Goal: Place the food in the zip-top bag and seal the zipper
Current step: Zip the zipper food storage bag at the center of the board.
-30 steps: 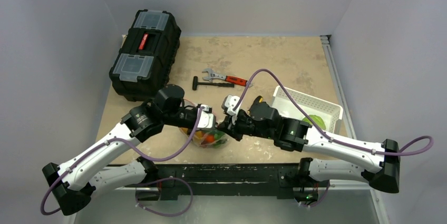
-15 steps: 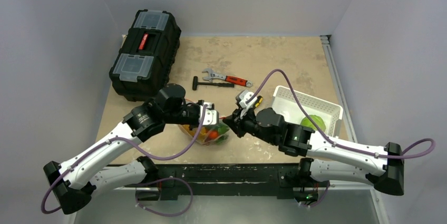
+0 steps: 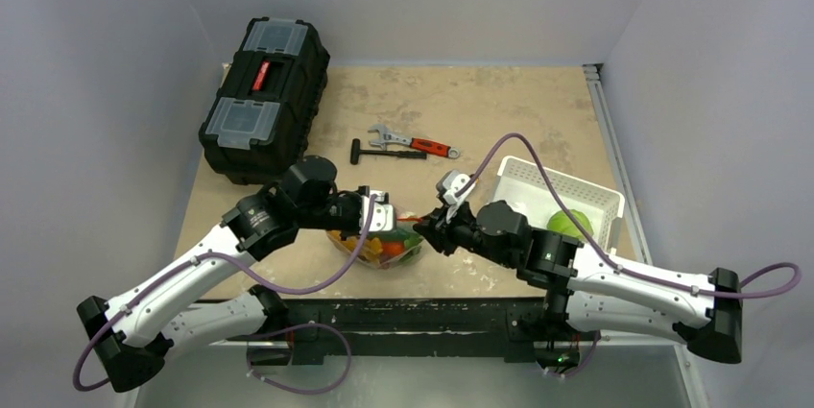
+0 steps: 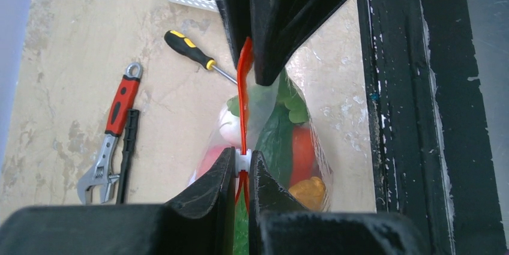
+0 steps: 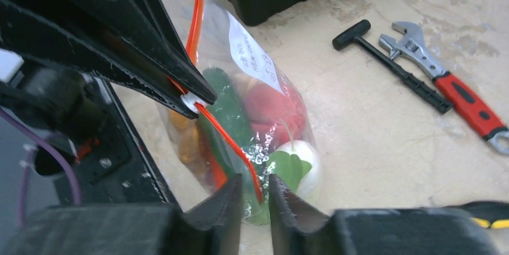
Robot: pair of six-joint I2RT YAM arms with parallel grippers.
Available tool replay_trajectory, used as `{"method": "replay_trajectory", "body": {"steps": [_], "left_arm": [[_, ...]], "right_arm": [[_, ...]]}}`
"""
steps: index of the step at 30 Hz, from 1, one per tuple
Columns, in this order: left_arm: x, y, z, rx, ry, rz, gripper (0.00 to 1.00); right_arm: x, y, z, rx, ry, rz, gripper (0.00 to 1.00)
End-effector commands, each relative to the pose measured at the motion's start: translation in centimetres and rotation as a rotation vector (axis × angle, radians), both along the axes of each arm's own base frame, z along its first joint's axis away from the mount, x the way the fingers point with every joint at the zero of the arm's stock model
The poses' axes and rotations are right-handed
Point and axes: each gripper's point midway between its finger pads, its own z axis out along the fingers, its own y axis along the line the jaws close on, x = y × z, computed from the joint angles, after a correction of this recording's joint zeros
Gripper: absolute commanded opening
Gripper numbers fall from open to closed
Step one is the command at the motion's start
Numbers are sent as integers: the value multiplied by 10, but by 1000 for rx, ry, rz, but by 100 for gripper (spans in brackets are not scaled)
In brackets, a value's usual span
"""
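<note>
1. Two sets of fingers meet at the bag, which sits between the arms near the front edge of the table. The food is inside it (cucumber, greens, red and orange pieces show through the plastic).
2. Left fingers are closed tight on the white slider.
3. Right fingers stand almost closed about the far end of the zipper. A narrow gap shows in the right wrist view, so I cannot tell whether they truly pinch the strip.
4. The zipper's long axis runs straight from one set of fingers to the other, and the bag's body falls away to one side of it.
5. Between the slider and the right fingers the strip reads as a single line (probably sealed). Past the slider, on the left arm's side, it splays into an open loop.
6. My judgement is that the seal depends on the slider travelling along that axis, away from the right fingers. The left arm already has the slider. The right end serves only as an anchor, and a loose grip there would let the bag drag along.
</note>
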Motion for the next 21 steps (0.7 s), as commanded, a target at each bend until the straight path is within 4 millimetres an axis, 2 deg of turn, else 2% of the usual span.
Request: {"method": "replay_trajectory", "body": {"steps": [1,4,9,13,17,19,21], "left_arm": [[-8,0,9,-11,12,-34,0],[-5,-1,5,-6,10,-28,0],[-8,-2,5,-6,23,-44,0],[-11,-2,9,-19,19,-54,0],[-13,-3,11,-28,19,-65,0],[-14,-3,11,-31,20,-69,0],[-14,-3,10,-28,20,-66,0]], "right_arm": [[2,11,14,-57,-83,79,32],[8,18,23,-29,-109,70,48],[7,31,31,-31,-157,129,54],[7,41,23,-71,-170,171,55],[4,54,29,-39,-174,212,53],[6,57,30,-40,-170,206,49],[12,55,28,-59,-167,174,40]]}}
